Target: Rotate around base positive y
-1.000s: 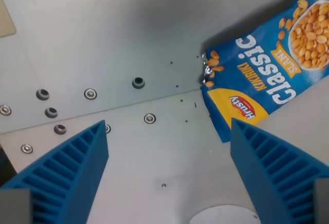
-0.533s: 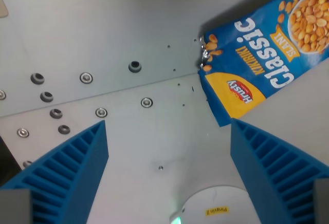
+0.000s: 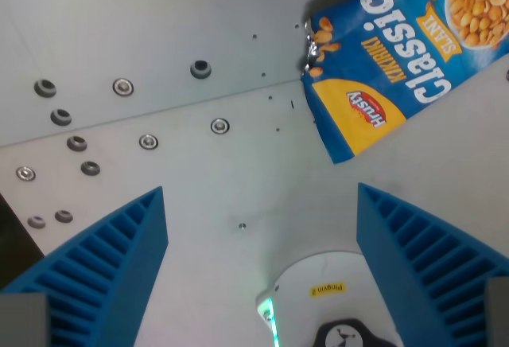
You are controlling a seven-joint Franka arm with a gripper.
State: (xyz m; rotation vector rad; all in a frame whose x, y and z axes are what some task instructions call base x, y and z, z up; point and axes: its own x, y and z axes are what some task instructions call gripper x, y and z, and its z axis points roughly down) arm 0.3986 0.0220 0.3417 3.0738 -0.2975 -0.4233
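Matt grey metal table (image 3: 159, 29), glossy foil snack bag (image 3: 398, 60), ribbed blue plastic claw (image 3: 262, 271) fingers (image 3: 103, 271).

Here's the end effector (image 3: 258, 275) in the wrist view — two bright blue fingers (image 3: 103, 271), one at each lower corner, each a wedge with ribbed, slatted inner faces like stacked fins. Grey blocks show at the very bottom corners where the blue parts mount. Low in the middle sits the robot's white rounded base (image 3: 326, 299) — a small yellow label, a black round emblem, and a green light glowing on its edge.
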